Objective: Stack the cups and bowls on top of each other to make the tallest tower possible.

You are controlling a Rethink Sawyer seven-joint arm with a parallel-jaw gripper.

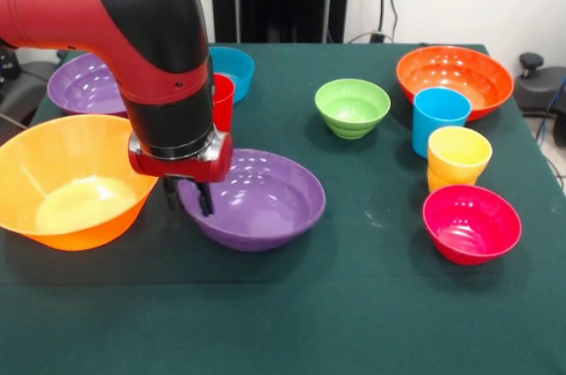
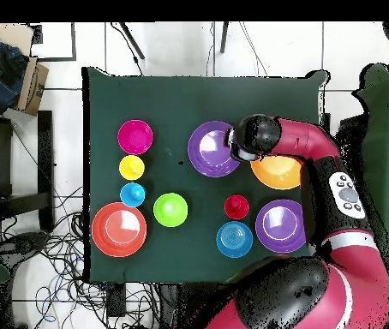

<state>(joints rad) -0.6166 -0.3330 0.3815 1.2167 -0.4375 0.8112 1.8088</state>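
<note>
One purple bowl (image 1: 256,198) is the thing of the step in hand, as judged: the hand (image 1: 188,199) hangs at that bowl's rim on the side facing the yellow-orange bowl (image 1: 71,180), its dark fingers pointing down and held apart. Whether the rim is pinched between them cannot be told, and nothing is seen to be lifted.

For the step to be done well, the rim should be taken with one finger inside and one outside the wall, squarely, so that the glossy plastic does not slip. The bowl should be raised level and kept clear of the yellow-orange bowl just beside the hand, since the two rims lie close together.

As for looks, the bowl is wide, shallow and shiny, a deep purple with light glints inside, and it sits upright on the green bench (image 1: 354,304). Nothing is stacked in it.

Just behind the hand a red cup (image 1: 223,101) is seen, partly hidden by the arm, with a blue bowl (image 1: 234,70) and a second purple bowl (image 1: 84,83) further back. Well away on the other side are a magenta-pink bowl (image 1: 471,223), a yellow cup (image 1: 458,156), a light blue cup (image 1: 439,118), a green bowl (image 1: 352,107) and, farthest, an orange bowl (image 1: 455,80).
</note>
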